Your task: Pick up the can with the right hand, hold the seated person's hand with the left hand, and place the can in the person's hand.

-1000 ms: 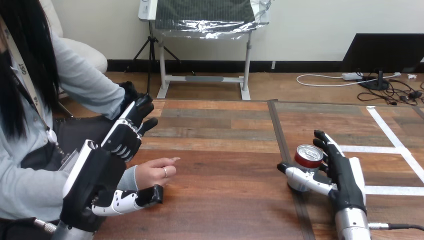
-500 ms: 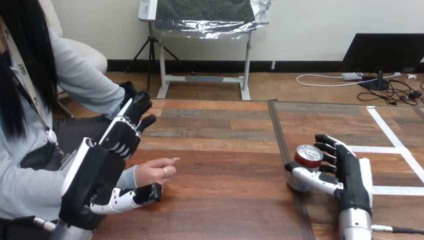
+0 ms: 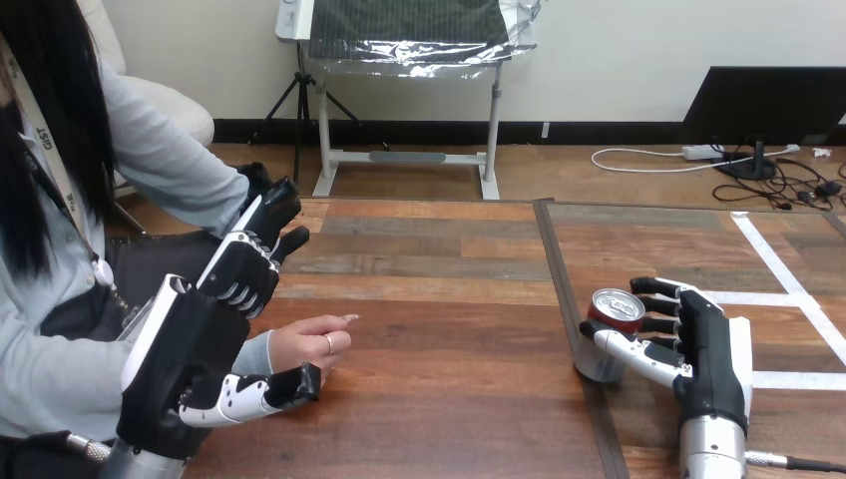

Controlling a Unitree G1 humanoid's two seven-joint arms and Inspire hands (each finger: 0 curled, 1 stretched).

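A silver can [image 3: 609, 339] with a red top stands upright on the table, right of centre. My right hand [image 3: 703, 349] is beside it on the right. Its fingers [image 3: 660, 304] curl against the can's far right side and its thumb [image 3: 624, 346] crosses the near side. The person's hand [image 3: 311, 342] rests on the table at the left, one finger pointing right. My left hand [image 3: 205, 334] stands over the person's wrist, with its fingers [image 3: 261, 239] straight and pointing away. Its thumb [image 3: 267, 391] lies along the near side of the wrist, not curled round it.
A dark seam [image 3: 565, 299] runs front to back across the wooden table, just left of the can. White tape lines [image 3: 788, 279] mark the table's right part. Bare wood [image 3: 449, 349] lies between the person's hand and the can.
My right hand's fingers have bent from straight to curled round the can, and its wrist has shifted a little right. The can, my left hand and the person's hand have hardly moved.
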